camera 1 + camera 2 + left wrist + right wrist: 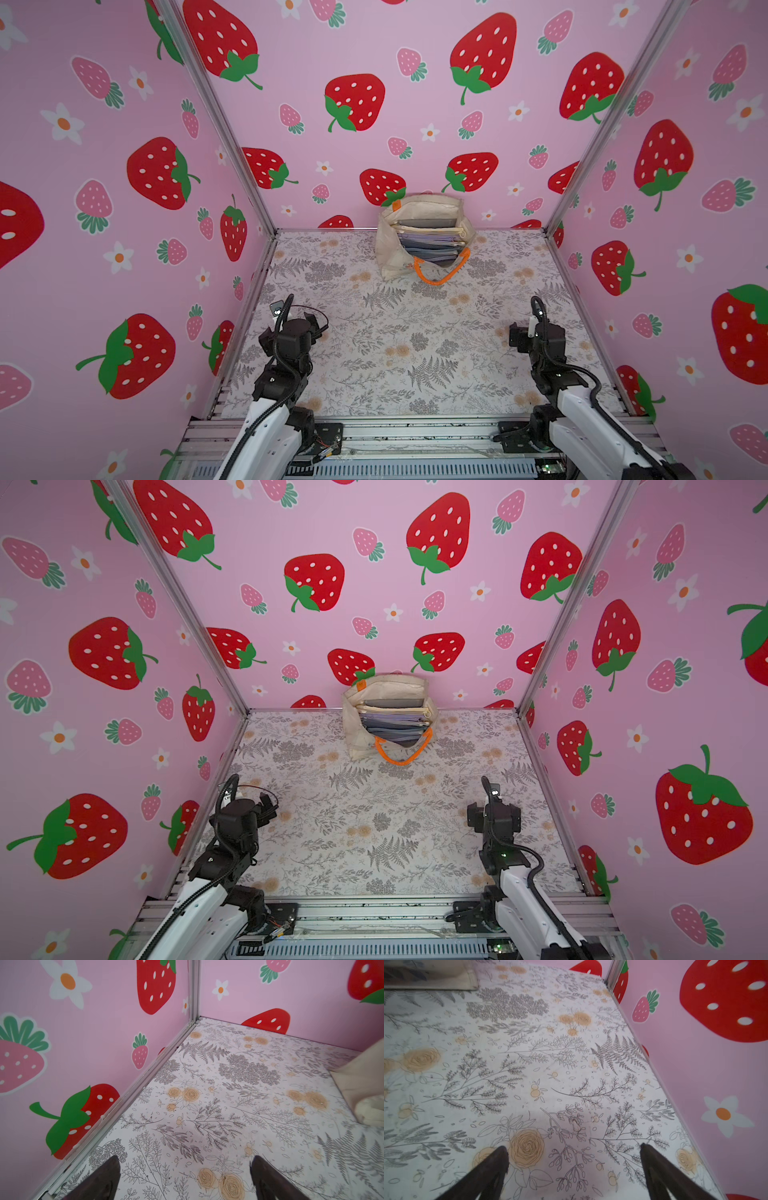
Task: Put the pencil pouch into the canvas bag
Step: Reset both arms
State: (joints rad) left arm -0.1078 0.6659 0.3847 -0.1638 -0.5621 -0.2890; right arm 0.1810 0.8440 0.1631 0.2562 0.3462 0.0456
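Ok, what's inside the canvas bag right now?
The canvas bag stands open, packed with flat pouches: grey, cream and lilac. Only their top edges show; whatever lies under or between them is covered.

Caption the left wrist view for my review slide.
Open left gripper over the floral table, canvas bag partly in view.

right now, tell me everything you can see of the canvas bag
The canvas bag is a cream, boxy fabric tote standing upright, mouth open, on the table by the back wall. An orange rope handle droops over its near rim; an orange tab sits at a far corner. Flat purple, grey and cream items fill it, packed side by side. Only the table visibly touches it.
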